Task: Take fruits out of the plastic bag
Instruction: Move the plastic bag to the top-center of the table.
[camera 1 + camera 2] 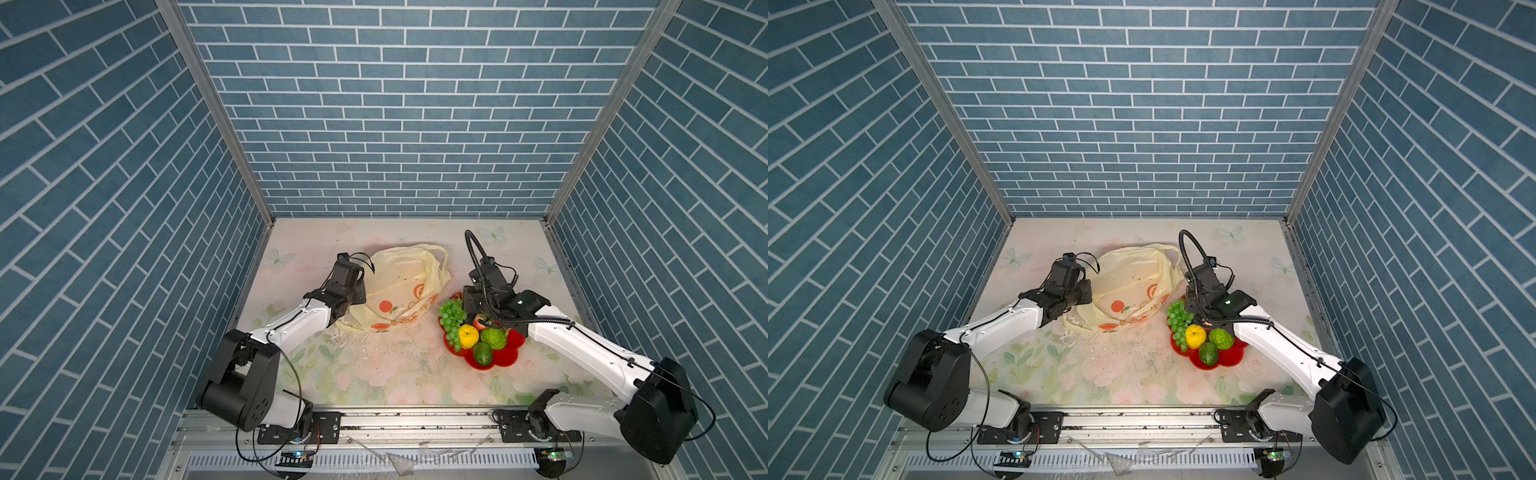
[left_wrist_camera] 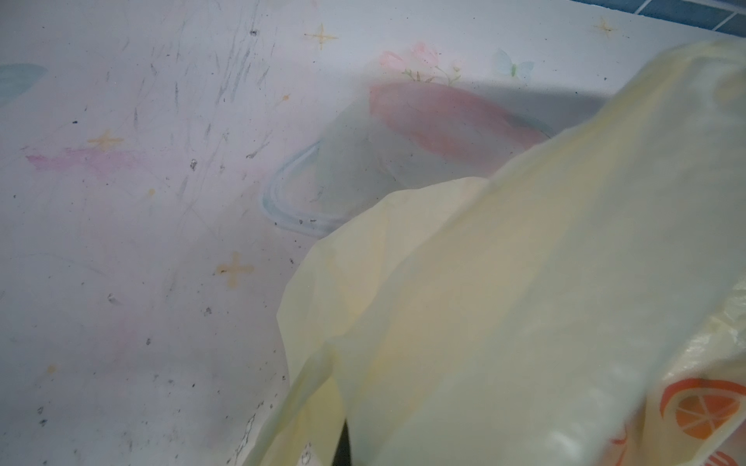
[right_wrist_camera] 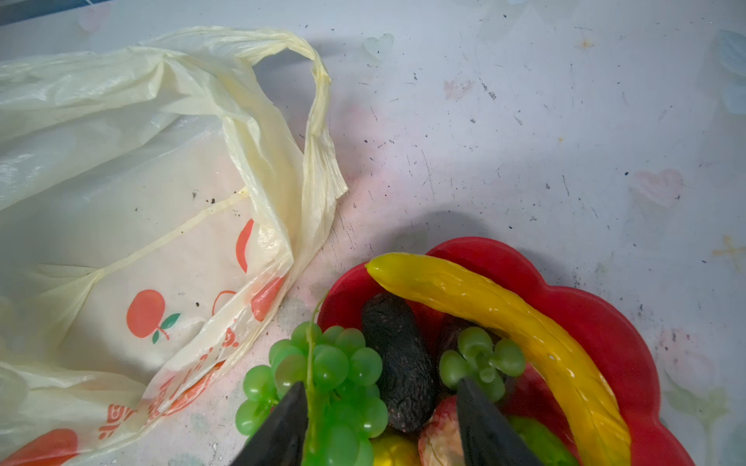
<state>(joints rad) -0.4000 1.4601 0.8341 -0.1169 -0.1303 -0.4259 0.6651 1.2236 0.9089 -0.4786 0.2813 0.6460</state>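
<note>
Three blue-brick walls (image 1: 399, 104) — scuffed floral tabletop (image 1: 395, 374)

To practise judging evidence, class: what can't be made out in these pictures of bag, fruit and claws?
Bag inside: own film hides part of it in every view.
Left claw: bag mostly covers it in left wrist view; its wrist hides it in both top views.
Banana: right arm mostly hides it in both top views.
Reddish fruit: cut off, right wrist view.
</note>
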